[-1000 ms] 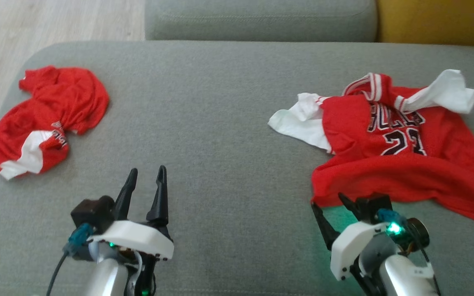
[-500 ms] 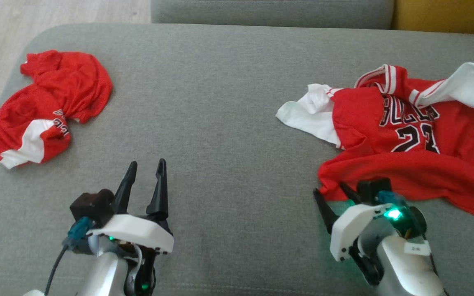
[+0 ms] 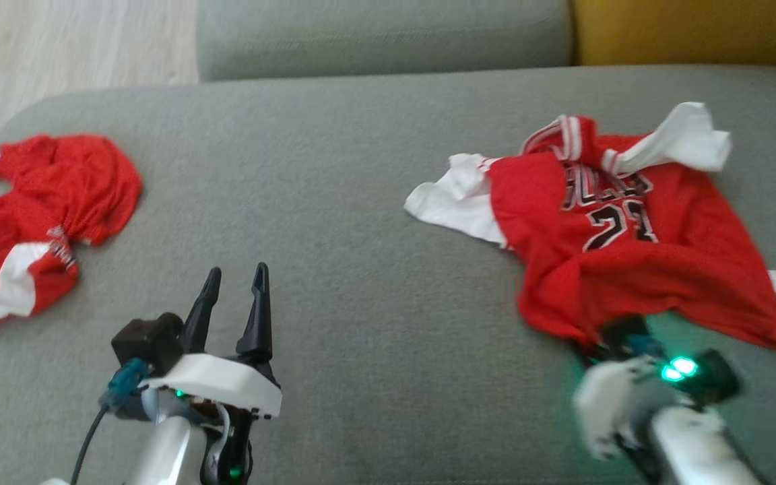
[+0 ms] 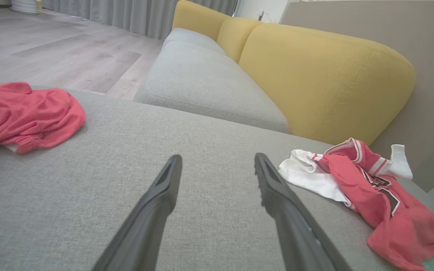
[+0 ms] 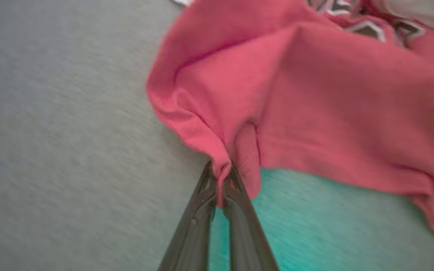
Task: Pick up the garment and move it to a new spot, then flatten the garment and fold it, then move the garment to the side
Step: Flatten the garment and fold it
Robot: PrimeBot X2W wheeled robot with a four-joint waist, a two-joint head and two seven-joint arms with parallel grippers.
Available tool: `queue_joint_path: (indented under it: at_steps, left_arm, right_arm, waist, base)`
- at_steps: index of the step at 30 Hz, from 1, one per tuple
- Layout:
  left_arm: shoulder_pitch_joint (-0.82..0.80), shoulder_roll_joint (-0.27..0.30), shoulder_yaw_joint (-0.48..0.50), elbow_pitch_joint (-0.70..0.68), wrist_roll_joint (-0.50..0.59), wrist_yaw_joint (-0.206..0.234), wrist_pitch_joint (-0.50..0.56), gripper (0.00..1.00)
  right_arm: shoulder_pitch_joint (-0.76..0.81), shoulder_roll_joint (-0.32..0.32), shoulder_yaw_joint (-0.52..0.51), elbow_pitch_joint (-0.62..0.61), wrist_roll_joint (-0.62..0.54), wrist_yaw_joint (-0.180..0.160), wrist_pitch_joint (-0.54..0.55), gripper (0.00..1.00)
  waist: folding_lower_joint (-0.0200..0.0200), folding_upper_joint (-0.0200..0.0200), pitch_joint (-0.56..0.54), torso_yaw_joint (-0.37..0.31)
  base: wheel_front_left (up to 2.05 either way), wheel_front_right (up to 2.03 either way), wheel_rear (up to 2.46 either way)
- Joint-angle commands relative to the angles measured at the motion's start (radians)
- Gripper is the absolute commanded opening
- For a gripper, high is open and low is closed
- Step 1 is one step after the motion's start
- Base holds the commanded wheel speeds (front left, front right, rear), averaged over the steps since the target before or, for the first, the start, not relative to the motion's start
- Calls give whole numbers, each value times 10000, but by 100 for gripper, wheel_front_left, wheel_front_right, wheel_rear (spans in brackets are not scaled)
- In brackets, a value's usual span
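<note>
Red fabric at the near left corner of the basketball jersey [image 5: 315,94] is pinched between the closed fingers of the right gripper [image 5: 220,171], and a bunched fold is gathered at the grip. Green light is cast on the grey sofa cushion [image 3: 361,202] just beside it. At the near left, the left gripper [image 3: 237,271] is held open and empty, its fingers well apart, with bare cushion ahead of it. Beyond the grip, the jersey is spread crumpled over the right side of the cushion, with black numerals facing up and white fabric twisted along its far side. A second red garment [image 3: 38,209] is heaped at the left edge. Farther back, a yellow backrest [image 3: 684,30] and a wooden floor [image 3: 58,47] are seen.
</note>
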Motion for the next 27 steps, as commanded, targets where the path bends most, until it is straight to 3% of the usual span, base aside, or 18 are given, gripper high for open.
queue_joint_path:
  at_steps: [1,7,12,17,20,21,22,24,27]
  left_arm:
    - [-169,64,359,-354,-68,28,-124,100]
    - [51,64,261,-467,-221,136,-124,100]
    - [110,64,129,-544,-310,214,-124,100]
    - [117,64,66,-558,-339,237,-124,100]
    - [125,64,49,-555,-330,230,-124,100]
    - [130,64,46,-549,-321,223,-124,100]
    - [135,64,50,-544,-308,216,-124,100]
    - [122,64,96,-541,-259,200,-124,100]
    - [88,64,136,-530,-202,178,-124,100]
  right_arm:
    - [23,-457,90,-557,-29,40,230,0]
    - [1094,-2326,-229,-2617,555,40,2264,0]
    - [2236,-3346,-674,-4027,1101,40,4009,0]
    - [2947,-3415,-1538,-4735,902,40,4749,0]
    - [3343,-3071,-2112,-4979,654,40,5161,0]
    - [3446,-2965,-2258,-5061,512,40,5253,13]
    - [3505,-2865,-2442,-5167,290,40,5239,100]
    - [3411,-2325,-2959,-5506,-365,40,4757,100]
    - [3076,-1576,-3126,-5769,-446,40,4077,100]
  waist:
    - [0,0,-277,-263]
    - [0,0,-626,-598]
    - [0,0,-733,-679]
    - [0,0,-781,-666]
    - [0,0,-802,-630]
    - [0,0,-808,-615]
    - [0,0,-812,-607]
    - [0,0,-786,-601]
    - [0,0,-761,-630]
  base:
    - [0,0,0]
    - [0,0,0]
    - [0,0,0]
    - [0,0,0]
    - [0,0,0]
    - [0,0,0]
    - [0,0,0]
    - [0,0,0]
    - [0,0,0]
